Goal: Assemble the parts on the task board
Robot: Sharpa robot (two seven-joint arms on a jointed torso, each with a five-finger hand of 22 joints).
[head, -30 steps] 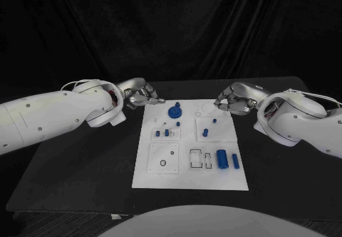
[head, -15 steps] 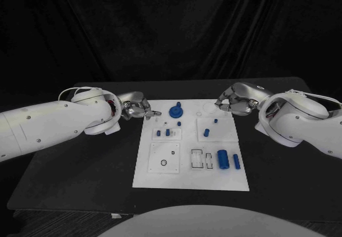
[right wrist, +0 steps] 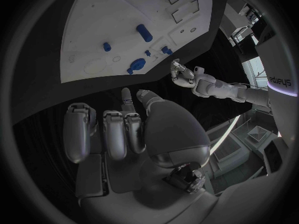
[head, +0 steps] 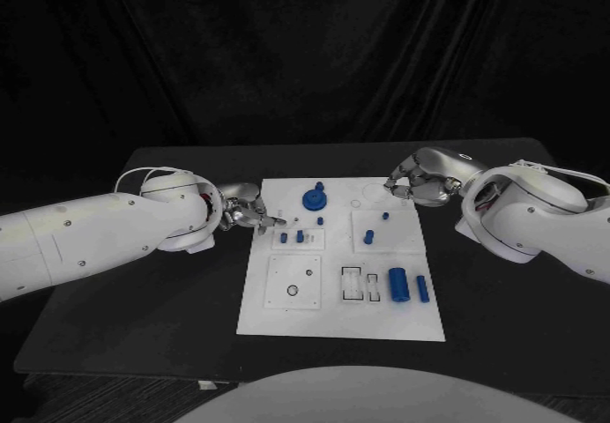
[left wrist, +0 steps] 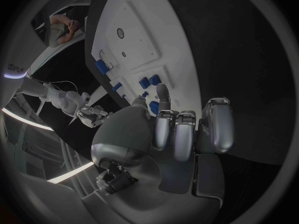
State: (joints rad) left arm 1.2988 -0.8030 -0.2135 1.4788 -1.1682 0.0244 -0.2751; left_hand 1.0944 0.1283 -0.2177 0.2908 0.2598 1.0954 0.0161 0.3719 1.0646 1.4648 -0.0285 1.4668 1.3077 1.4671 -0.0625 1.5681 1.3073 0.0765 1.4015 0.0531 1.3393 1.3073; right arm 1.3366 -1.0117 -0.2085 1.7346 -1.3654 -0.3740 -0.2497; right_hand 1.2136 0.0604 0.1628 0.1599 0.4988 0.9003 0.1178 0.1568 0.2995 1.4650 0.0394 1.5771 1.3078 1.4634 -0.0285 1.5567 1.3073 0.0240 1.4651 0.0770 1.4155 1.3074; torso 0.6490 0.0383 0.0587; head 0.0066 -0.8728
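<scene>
Closing on the small blue parts (head: 298, 236) from the task board's (head: 338, 308) left edge.

The left robot hand (head: 245, 214) is held just beside the board's edge, fingers apart, nothing gripped; the short upright parts stand just beyond its fingertips, toward the board's middle. The right robot hand (head: 417, 182) is kept at the board's far corner, fingers curled in, nothing held, farther from them. The left is judged nearer for the pick.

You have a white task board (head: 382, 324) bearing blue parts (head: 397, 284) on a black table (head: 152, 300), with silver left hand (head: 244, 212) and silver right hand (head: 414, 183) on white arms.
</scene>
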